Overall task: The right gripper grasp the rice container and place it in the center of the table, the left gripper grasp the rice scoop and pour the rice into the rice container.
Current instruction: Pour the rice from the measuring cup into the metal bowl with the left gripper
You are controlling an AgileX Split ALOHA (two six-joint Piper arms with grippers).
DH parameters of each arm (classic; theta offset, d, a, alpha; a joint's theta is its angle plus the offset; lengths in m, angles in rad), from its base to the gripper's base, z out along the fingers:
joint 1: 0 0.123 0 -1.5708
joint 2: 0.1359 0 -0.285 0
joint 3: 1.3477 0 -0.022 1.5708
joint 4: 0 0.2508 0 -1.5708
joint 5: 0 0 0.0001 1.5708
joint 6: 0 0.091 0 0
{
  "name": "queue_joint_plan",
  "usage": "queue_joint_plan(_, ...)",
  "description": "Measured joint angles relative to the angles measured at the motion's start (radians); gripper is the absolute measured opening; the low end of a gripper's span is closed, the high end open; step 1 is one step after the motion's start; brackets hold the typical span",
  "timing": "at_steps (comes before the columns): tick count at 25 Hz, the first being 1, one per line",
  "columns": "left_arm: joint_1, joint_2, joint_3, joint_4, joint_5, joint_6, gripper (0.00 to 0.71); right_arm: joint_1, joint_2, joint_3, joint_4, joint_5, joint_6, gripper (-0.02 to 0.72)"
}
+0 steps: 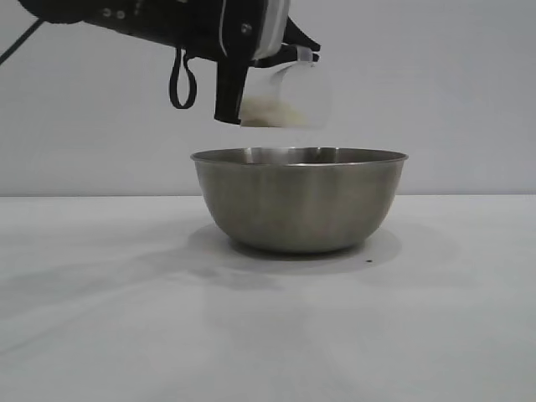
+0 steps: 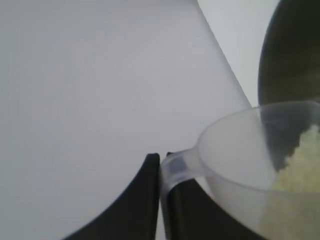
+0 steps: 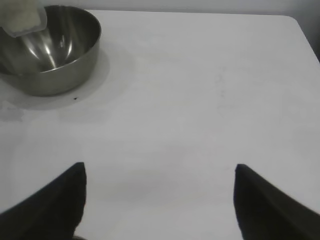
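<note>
Level close exterior view, two wrist views, all sharing rice container

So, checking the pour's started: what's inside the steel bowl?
The rice container shows bare metal inside; no grains visible. The rice sits in the tilted rice scoop, which hides part.

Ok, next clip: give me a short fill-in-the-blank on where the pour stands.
1. The left pincer is shut on the ___ of the rice scoop.
2. The tilted scoop hangs ___ the rice container.
3. The rice shows inside the ___.
4. The right pincer, away from the container, is ___.

Missing words: handle; above; scoop; open
</note>
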Motion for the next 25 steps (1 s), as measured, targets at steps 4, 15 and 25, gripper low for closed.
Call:
queue_joint_plan(4, 0.0, 0.0, 0.0, 0.0, 0.002, 0.124, 0.0, 0.0, 0.0, 0.0, 0.0, 0.0, 0.0, 0.566)
queue_joint_plan(15, 0.0, 0.03, 0.0, 0.0, -0.006, 0.467, 0.0, 0.0, 0.0, 0.0, 0.0, 0.0, 0.0, 0.566)
queue_joint_plan(25, 0.0, 0.051, 0.0, 0.031, -0.01, 0.541, 0.0, 0.0, 0.0, 0.0, 0.0, 0.0, 0.0, 0.566)
